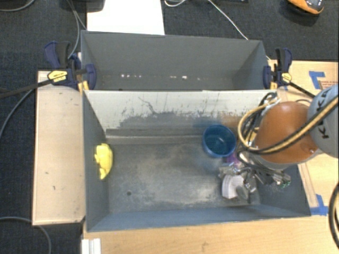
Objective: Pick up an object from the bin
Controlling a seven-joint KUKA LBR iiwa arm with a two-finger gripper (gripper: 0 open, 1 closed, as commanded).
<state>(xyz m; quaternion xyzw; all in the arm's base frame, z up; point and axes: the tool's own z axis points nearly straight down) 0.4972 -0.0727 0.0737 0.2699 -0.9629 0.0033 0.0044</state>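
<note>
Camera view puts my gripper (244, 188) at lower right of the bin (159, 181), just beside a pale whitish lump (229, 187) below a blue cup (218, 141); whether it grips anything, I cannot tell.

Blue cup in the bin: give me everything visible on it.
The blue cup is small and round, plastic by its look, with a darker blue inside in which nothing shows. It stands upright, mouth up, at the foot of the back wall of the bin, right of middle. A white and purple thing lies just in front to its right; contact cannot be told.
</note>
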